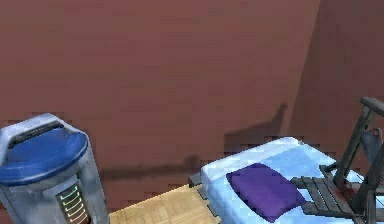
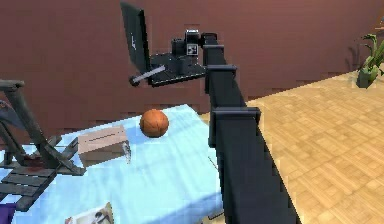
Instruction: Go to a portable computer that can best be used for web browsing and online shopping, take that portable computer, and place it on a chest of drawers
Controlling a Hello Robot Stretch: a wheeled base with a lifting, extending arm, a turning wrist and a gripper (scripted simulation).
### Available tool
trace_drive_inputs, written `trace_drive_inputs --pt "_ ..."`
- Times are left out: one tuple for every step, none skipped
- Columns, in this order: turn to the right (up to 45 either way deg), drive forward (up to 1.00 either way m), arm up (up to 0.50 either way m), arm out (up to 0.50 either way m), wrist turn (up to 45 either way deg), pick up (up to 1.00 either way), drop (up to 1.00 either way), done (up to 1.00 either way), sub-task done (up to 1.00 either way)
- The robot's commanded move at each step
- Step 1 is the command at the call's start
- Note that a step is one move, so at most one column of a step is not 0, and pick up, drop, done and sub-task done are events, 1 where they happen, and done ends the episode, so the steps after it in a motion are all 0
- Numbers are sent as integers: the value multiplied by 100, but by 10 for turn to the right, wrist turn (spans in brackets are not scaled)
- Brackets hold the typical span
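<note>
A dark, thin laptop (image 2: 135,38) with its lid standing up hangs at the far end of my gripper (image 2: 150,73), clear of the bed below and set against the dark red wall. The gripper holds the laptop. My arm (image 2: 232,120) rises as a dark square bar from the bottom edge of the arm side view to the gripper's body.
Under the arm lies a light blue bed (image 2: 170,175) with an orange ball (image 2: 153,122), a brown box (image 2: 103,144) and a purple pillow (image 1: 265,190). A dark folding chair (image 1: 345,180) stands on it. A blue bin (image 1: 45,165) is left; a potted plant (image 2: 371,62) stands far right on wood floor.
</note>
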Motion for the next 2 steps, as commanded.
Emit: trace_drive_inputs --pt "0 0 0 0 -450 0 0 0 0" --pt "0 0 0 0 -390 0 0 0 0"
